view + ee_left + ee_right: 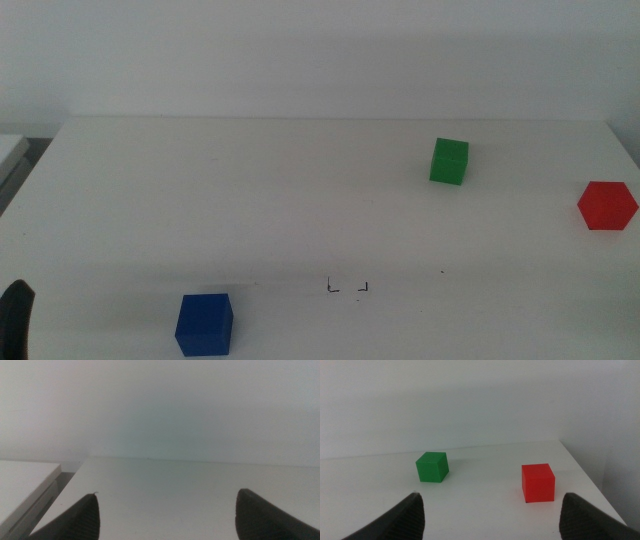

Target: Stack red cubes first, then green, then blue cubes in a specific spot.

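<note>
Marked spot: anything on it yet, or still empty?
Empty. The corner marks enclose only bare white table; the red cube, green cube and blue cube all sit apart from it.

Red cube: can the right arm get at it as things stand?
Probably yes. The red cube sits alone ahead of the open right gripper, apart from the green cube, with only bare table between them.

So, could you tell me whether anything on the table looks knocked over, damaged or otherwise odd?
Nothing stands out. The red cube, green cube and blue cube sit flat and apart on the white table; the corner marks enclose bare surface.
</note>
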